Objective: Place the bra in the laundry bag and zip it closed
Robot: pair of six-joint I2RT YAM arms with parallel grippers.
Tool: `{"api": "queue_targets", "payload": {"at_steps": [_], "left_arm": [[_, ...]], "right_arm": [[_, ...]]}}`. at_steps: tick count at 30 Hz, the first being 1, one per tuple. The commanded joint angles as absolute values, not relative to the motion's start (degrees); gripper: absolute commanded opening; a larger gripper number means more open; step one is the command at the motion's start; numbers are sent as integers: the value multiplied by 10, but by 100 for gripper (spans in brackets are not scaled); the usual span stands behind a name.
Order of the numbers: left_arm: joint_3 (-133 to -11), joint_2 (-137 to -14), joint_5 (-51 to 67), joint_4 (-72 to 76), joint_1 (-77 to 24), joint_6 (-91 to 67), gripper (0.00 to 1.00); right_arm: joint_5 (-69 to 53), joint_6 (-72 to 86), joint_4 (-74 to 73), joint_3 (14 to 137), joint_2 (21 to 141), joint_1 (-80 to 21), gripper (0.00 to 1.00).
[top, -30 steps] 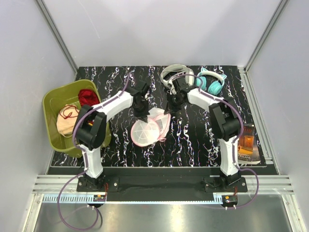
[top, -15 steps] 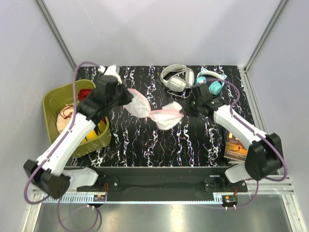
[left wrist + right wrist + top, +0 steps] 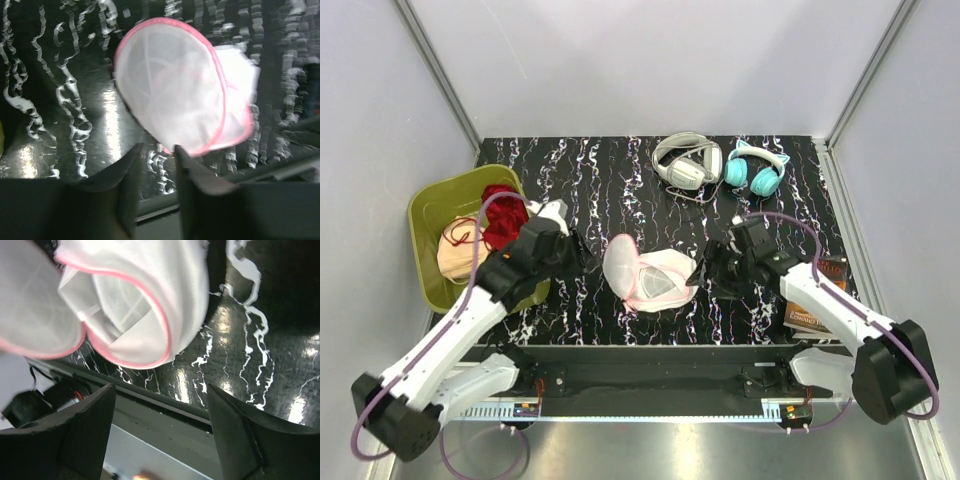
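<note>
**Top view.** The round white mesh laundry bag with pink zipper trim [image 3: 648, 277] is lying unzipped on the black, white-veined tabletop [image 3: 610, 180], between the two arms. Its two domed halves are hinging apart, and the left half is tilting upward. The soft peach-orange bra [image 3: 453, 257] is resting inside the olive-green plastic basket [image 3: 425, 215] at the table's left edge. It is lying beside a dark red garment [image 3: 501, 212] and well apart from the bag. The left gripper [image 3: 582, 250] is hovering just left of the bag, and the right gripper [image 3: 701, 272] is hovering just right of it.

**Left wrist view.** The dark fingers [image 3: 125, 175] are standing only slightly parted. A narrow strip of table is showing between them, and they are gripping nothing.

**Right wrist view.** The fingers [image 3: 85, 425] are standing wide apart with nothing between them. The bag's pink-edged rim is lying ahead of them.

**Background.** A white pair of headphones [image 3: 685, 160] and a teal pair of headphones [image 3: 756, 172] are lying side by side at the far edge. An orange-covered book [image 3: 817, 300] is lying at the right edge, partly under the right arm.
</note>
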State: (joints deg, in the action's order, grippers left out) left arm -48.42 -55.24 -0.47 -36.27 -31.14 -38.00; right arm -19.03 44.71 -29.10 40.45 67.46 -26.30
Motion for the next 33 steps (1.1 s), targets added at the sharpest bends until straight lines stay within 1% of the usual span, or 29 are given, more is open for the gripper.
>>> {"api": "queue_targets", "payload": {"at_steps": [1,2,3,4,5,6,7,8,11,13,14,15,16,17,19,22,23,24,26,28,31,33], "left_arm": [[-490,-483,7,-384,-311,-394,57],[-505,-478,4,-388,-311,-395,61],[-514,-484,2,-385,-311,-395,67],[-523,-496,2,-381,-311,-398,80],[-544,-515,2,-381,-311,-403,95],[-557,-572,10,-380,-310,-407,99],[-575,-610,38,-381,-310,-403,99],[-621,-687,49,-389,-311,-397,99],[-709,-807,29,-436,-329,-380,99],[-742,-841,3,-430,-358,-362,98],[-767,-872,-16,-429,-370,-356,97],[-777,-888,-29,-427,-381,-352,92],[-786,-903,-47,-425,-404,-343,90],[-805,-935,-54,-425,-415,-338,88],[-823,-963,-82,-425,-446,-326,86],[-850,-1004,-118,-425,-484,-330,78],[-866,-1021,-120,-426,-492,-333,77],[-873,-1029,-124,-432,-501,-333,77],[-896,-1061,-162,-443,-533,-333,91],[-920,-1091,-215,-482,-560,-340,96],[-949,-1131,-257,-525,-578,-354,95],[-938,-1140,-267,-528,-583,-361,90]], "right_arm": [[-225,303,-301,479,700,-267,81],[-235,284,-301,513,721,-269,77],[-237,255,-301,530,769,-268,74],[-234,246,-301,547,795,-268,69],[-228,235,-300,580,820,-269,57],[-225,213,-298,597,864,-269,51],[-219,207,-299,615,886,-270,50],[-213,206,-301,647,904,-269,50],[-230,213,-302,688,956,-270,50],[-223,238,-303,692,969,-270,50],[-201,250,-306,684,968,-269,49],[-193,269,-312,679,962,-268,48],[-190,272,-317,674,957,-267,45],[-190,275,-321,660,951,-266,44],[-184,284,-323,642,926,-266,43],[-186,298,-322,588,898,-265,42],[-196,301,-321,578,888,-265,42],[-199,308,-321,570,881,-265,42],[-205,311,-320,547,855,-265,42],[-201,310,-321,532,835,-265,42],[-190,308,-321,516,797,-265,41],[-192,308,-321,509,782,-265,42]]}}
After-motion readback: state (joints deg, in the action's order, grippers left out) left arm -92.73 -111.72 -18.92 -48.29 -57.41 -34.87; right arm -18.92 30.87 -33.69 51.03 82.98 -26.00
